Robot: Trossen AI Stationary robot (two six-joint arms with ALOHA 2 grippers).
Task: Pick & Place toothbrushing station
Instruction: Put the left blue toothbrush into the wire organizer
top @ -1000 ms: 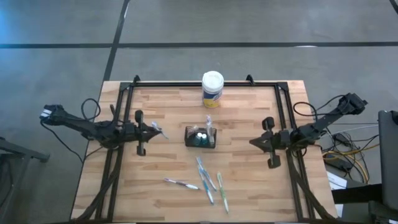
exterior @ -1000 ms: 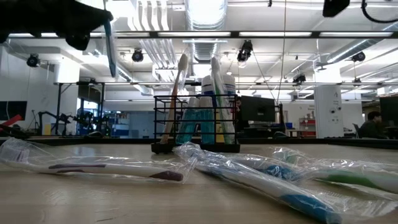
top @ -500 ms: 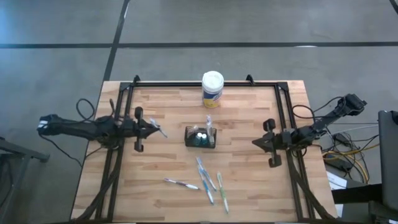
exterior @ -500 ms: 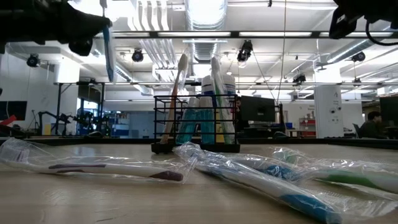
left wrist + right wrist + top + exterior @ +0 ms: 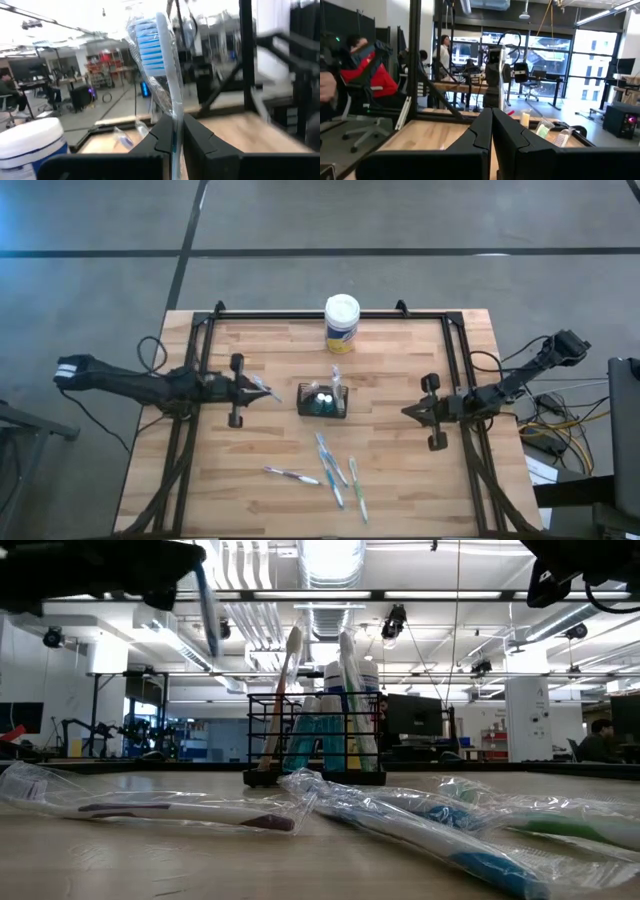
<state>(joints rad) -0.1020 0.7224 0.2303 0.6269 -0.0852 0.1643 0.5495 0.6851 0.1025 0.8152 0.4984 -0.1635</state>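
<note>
The left gripper (image 5: 247, 388) is clamped on a wrapped blue toothbrush (image 5: 156, 55), held above the table left of the mesh caddy (image 5: 322, 401). Its slick wrapper could let it slip or snag the caddy's rim. The right gripper (image 5: 418, 411) waits at the right, fingers together.

canister (image 5: 342, 323) — white lid (yellow label) | far table (image 5: 250, 480) edge, upright

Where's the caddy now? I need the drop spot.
High view: the caddy sits mid-table, just right of the left gripper, below the canister.
</note>
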